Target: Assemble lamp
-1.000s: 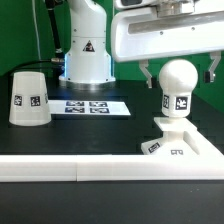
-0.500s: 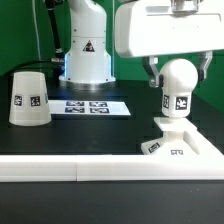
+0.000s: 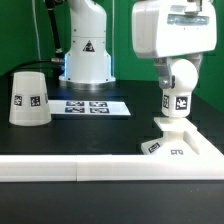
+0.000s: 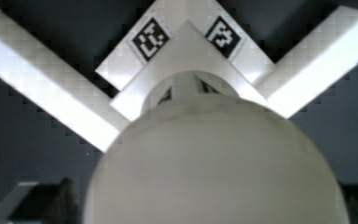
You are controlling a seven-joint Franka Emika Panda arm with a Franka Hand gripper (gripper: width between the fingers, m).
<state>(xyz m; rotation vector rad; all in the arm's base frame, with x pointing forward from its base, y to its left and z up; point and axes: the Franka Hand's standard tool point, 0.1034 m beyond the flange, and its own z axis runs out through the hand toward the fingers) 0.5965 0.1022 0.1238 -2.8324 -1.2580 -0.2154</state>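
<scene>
1. On the exterior view's right, I see the lamp's bulb (image 3: 181, 88) standing upright on the base block (image 3: 183, 140). It is a smooth white ball, its short neck down in the block's raised middle, with a black-and-white square marker on the side facing the camera.
2. The base block is flat and angular, all white, with small markers on its front edge. It sits on the dark tabletop (image 3: 100, 135) near the front. From the wrist view I look straight down over the bulb's rounded top (image 4: 202, 155) onto the block (image 4: 185, 70), which shows two markers at its pointed end.
3. The fingers (image 3: 159, 70) hang from the white hand body and flank the upper part of the bulb, one on each side and very close. They are not pinching it but standing just clear.
4. The shade (image 3: 29, 98), a tapered white cup resting on its wide mouth with a marker on its wall, stands well apart at the exterior view's left.
5. Between shade and bulb, further back, lies the marker board (image 3: 92, 106), flat on the tabletop in front of the white robot column (image 3: 86, 50).
</scene>
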